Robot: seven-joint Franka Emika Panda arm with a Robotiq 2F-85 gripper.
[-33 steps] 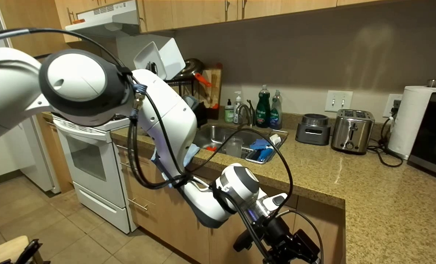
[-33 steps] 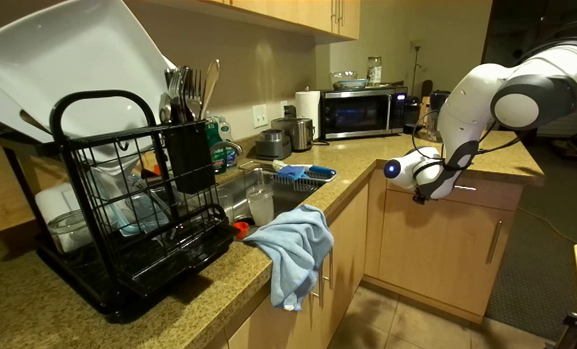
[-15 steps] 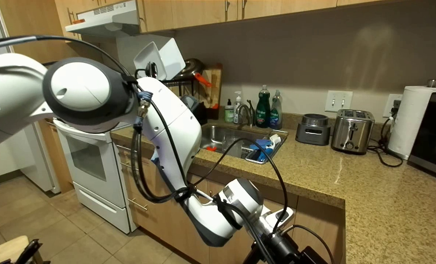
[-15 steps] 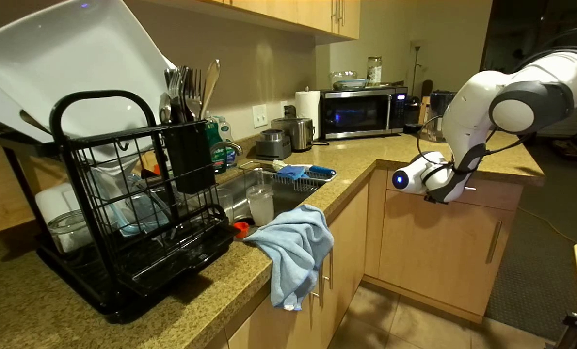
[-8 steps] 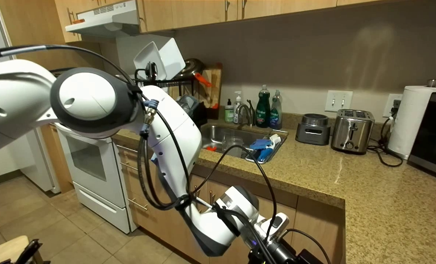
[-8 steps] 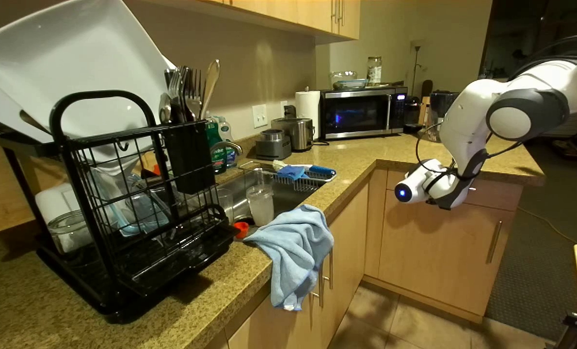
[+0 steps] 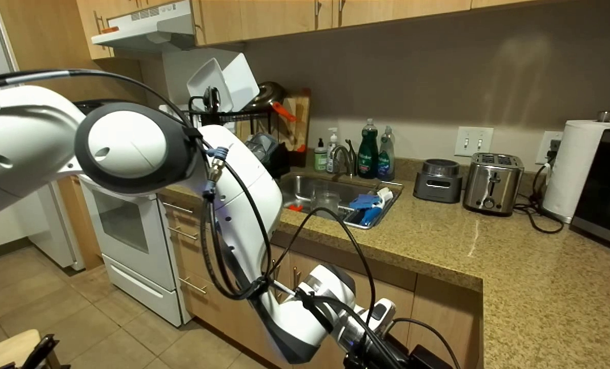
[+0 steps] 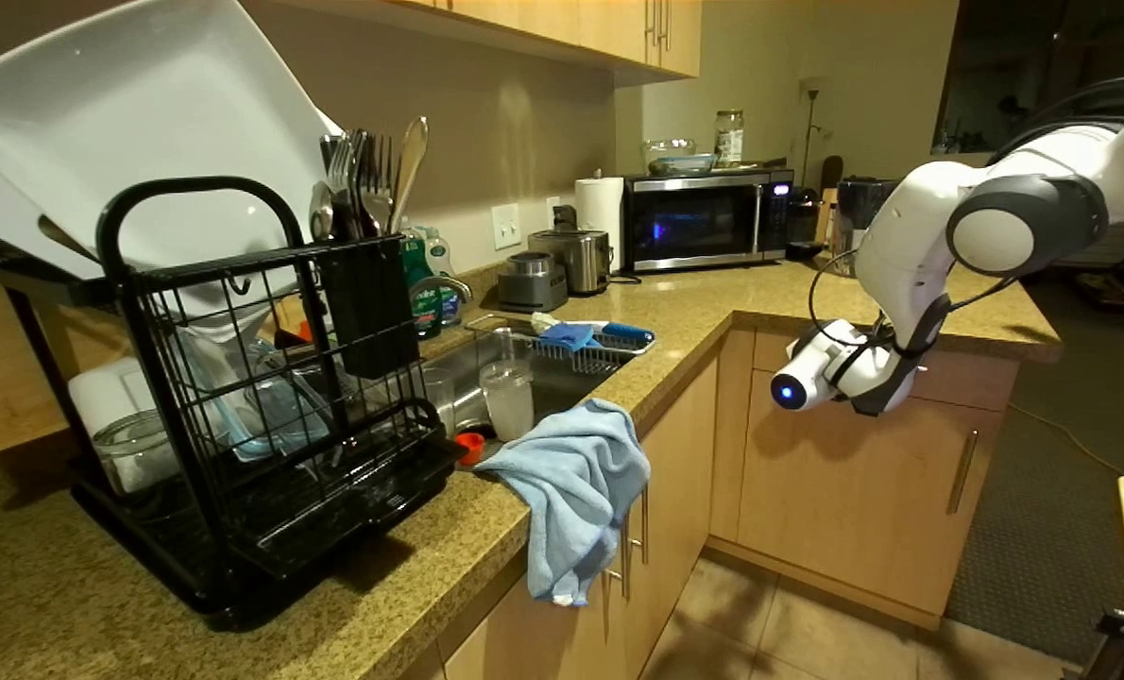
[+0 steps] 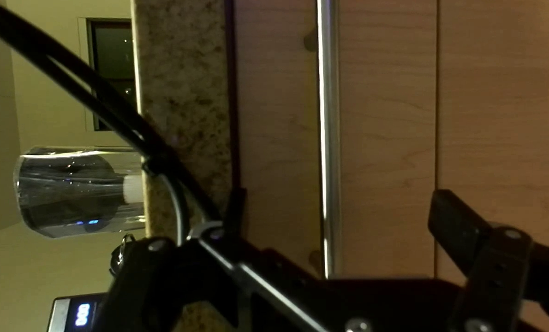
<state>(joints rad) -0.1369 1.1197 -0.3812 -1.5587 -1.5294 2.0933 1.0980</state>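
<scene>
While in front of the metal drawer handle [image 9: 328, 115], gripper [image 9: 340, 197] wide agape (empty).

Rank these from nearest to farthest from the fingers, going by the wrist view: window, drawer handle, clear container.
1. Drawer handle: straight ahead, seen between the open fingers.
2. Clear container: left in the picture, standing on the counter.
3. Window: upper left in the picture, well beyond the counter.
</scene>
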